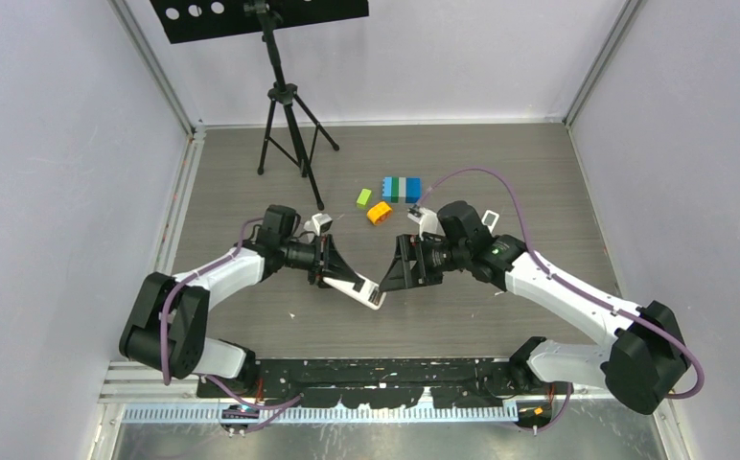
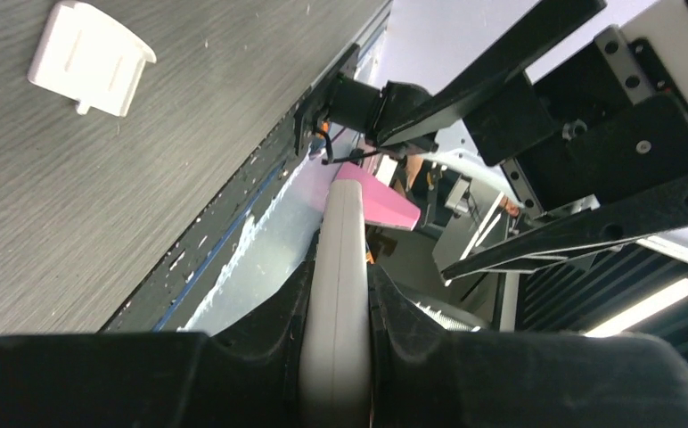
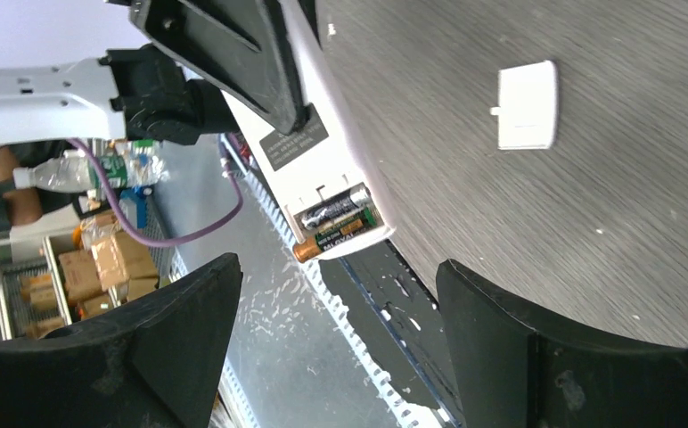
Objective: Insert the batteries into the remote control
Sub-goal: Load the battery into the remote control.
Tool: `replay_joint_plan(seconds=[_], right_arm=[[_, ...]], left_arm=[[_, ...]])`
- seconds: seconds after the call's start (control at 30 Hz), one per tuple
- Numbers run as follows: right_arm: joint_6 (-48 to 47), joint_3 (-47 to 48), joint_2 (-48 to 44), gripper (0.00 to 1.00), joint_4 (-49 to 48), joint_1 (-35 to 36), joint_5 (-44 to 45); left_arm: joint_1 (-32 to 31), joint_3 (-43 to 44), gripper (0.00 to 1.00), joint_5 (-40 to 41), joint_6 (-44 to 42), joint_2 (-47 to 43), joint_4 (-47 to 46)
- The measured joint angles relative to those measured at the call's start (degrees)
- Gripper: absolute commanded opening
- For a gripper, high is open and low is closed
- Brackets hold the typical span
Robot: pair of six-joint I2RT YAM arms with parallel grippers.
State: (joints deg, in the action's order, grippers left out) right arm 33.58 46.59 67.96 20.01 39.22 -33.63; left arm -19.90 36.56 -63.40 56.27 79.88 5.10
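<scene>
Left gripper (image 2: 336,299) is clamped on the white remote control (image 1: 357,286), holding it in the air between the 2 arms, gripped by its side edges near 1 end. The remote's long axis runs from the left jaws toward the right gripper (image 3: 336,267), whose jaws stand wide apart with nothing in them, just off the remote's free end. 2 batteries (image 3: 336,223) sit side by side in the open compartment at that free end, apparently lying across the remote's width, with the compartment facing the right wrist camera. The lower battery's copper-coloured end shows at the compartment edge, so it may not be fully seated. The white battery cover (image 3: 528,105) lies flat on the table (image 3: 608,232), apart from both arms. The right arm is the free one for the next move.
</scene>
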Motion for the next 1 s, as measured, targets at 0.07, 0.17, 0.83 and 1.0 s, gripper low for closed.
replay_joint_plan(seconds=[0.07, 0.17, 0.83, 1.0], right_arm=[[-0.3, 0.0, 0.6, 0.86, -1.8, 0.4, -2.1], [-0.6, -0.2, 1.1, 0.86, -4.2, 1.7, -4.3], [-7.6, -0.7, 6.3, 0.72, -5.5, 7.7, -6.5], [-7.6, -1.0, 6.3, 0.63, -6.3, 7.9, -7.8]], left_arm=[[-0.1, 0.0, 0.00, -1.2, -1.7, -0.4, 1.6], [-0.3, 0.0, 0.00, -2.4, -3.9, -0.6, 3.7], [-1.8, 0.0, 0.00, -4.6, -6.2, -4.2, 6.7], [-1.9, 0.0, 0.00, -4.6, -6.4, -4.2, 6.8]])
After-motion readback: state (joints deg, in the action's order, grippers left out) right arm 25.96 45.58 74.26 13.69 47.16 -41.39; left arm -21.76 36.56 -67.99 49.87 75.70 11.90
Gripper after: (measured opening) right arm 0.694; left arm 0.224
